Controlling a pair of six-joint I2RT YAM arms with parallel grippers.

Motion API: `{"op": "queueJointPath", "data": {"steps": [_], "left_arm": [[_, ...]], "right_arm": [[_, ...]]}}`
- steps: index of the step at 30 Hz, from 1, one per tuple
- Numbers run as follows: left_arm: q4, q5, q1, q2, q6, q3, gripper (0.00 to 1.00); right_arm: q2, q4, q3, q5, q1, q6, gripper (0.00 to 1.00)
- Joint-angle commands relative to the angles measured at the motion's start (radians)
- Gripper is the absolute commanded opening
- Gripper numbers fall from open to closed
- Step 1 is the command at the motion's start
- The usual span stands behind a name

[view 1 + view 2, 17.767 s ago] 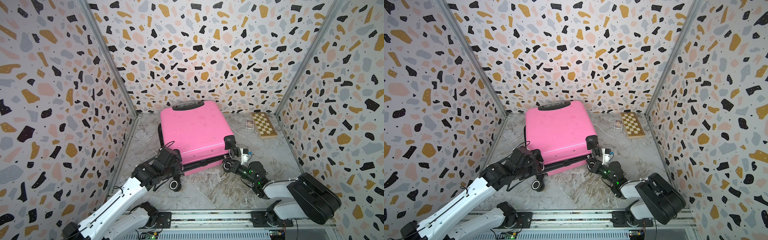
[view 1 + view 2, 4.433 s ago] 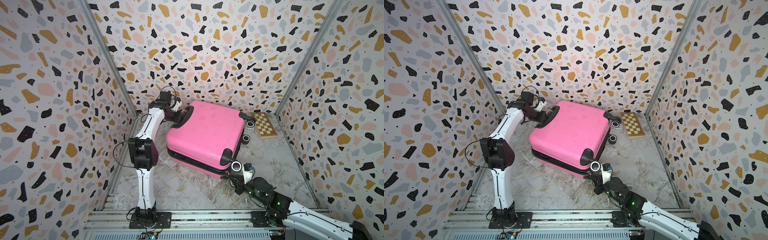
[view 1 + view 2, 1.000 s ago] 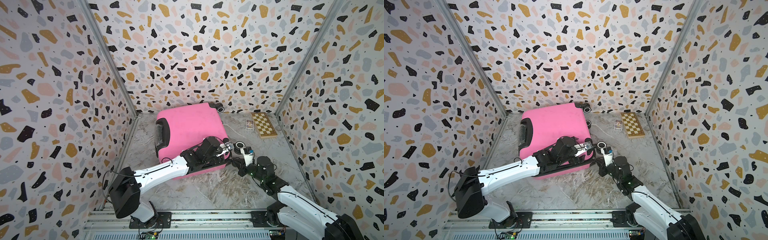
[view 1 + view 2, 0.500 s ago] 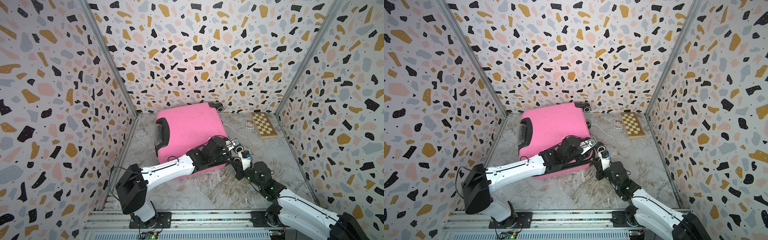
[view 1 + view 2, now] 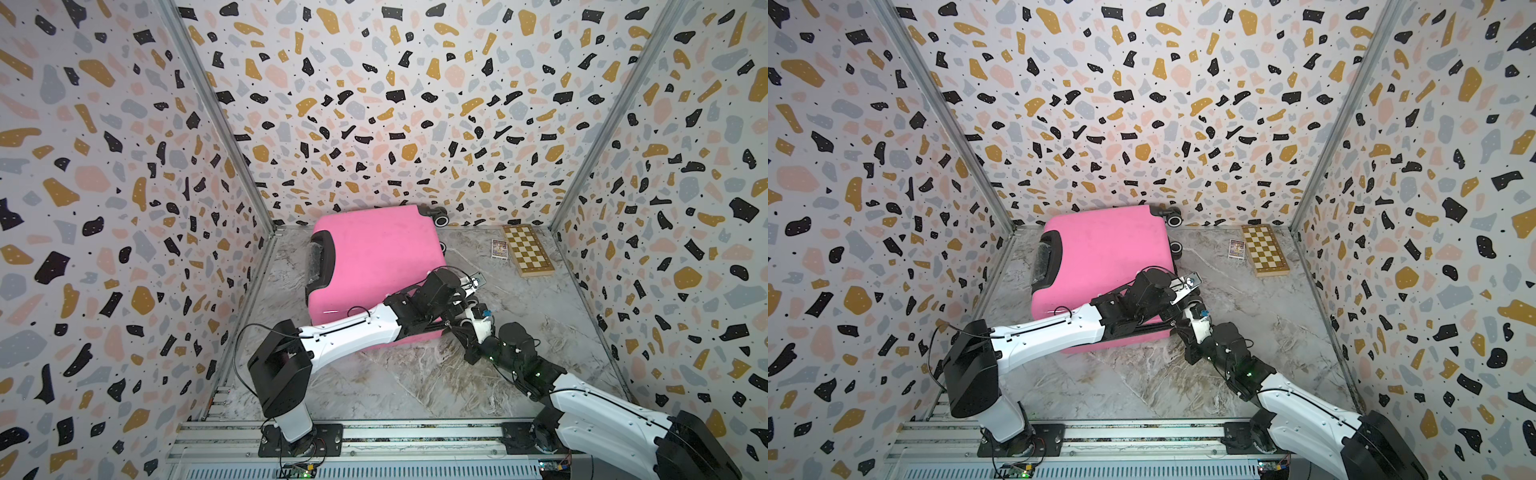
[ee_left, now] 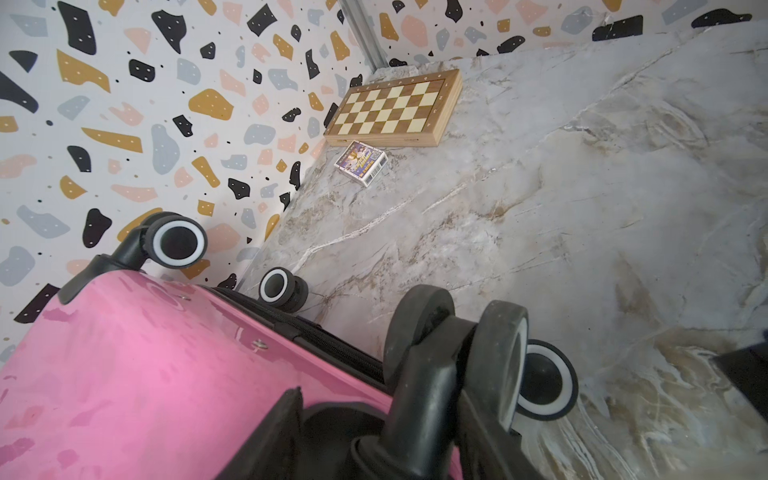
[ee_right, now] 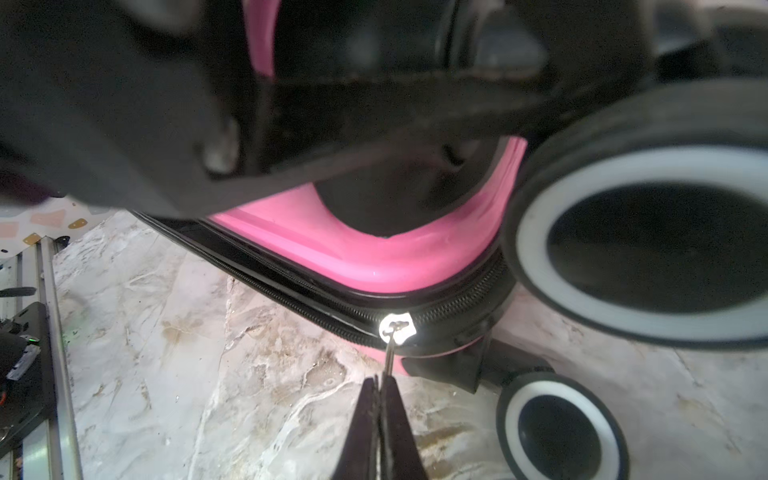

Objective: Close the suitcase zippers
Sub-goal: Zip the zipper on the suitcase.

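The pink suitcase [image 5: 374, 257] [image 5: 1108, 257] lies flat by the back wall, handle to the left. Its black zippers [image 7: 291, 299] run round the seam. In the right wrist view my right gripper [image 7: 380, 384] is shut on the thin metal pull below the silver slider [image 7: 397, 328], at the near right corner. The teeth look joined on the wheel side and parted on the other. My left gripper [image 6: 378, 440] [image 5: 461, 301] is open, with its jaws either side of the black caster wheel [image 6: 494, 361] at that corner. One finger [image 6: 274, 432] stands off the stem.
A wooden chessboard [image 5: 528, 253] [image 6: 395, 110] and a small card box [image 5: 498, 249] [image 6: 360, 163] lie in the far right corner. Other suitcase wheels [image 5: 440, 217] stick out near the back wall. Both arms crowd the near right corner of the suitcase.
The left gripper has moved onto the near right corner wheel and its jaws have widened round it. The right gripper has hardly moved, staying shut.
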Motion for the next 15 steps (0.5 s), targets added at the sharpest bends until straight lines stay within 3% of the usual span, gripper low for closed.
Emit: {"op": "queueJointPath", "data": {"steps": [1,10,15], "left_arm": [[0.052,-0.164,0.07,0.048,-0.007,0.038,0.55],[0.02,-0.107,0.072,0.066,0.03,0.084,0.29],[-0.025,-0.098,0.071,0.066,0.035,0.122,0.29]], "right_arm": [[-0.023,-0.067,0.025,-0.215,0.056,-0.021,0.0],[-0.058,-0.085,0.007,-0.161,0.056,-0.006,0.0],[-0.082,-0.089,-0.013,-0.112,0.055,0.02,0.0]]}}
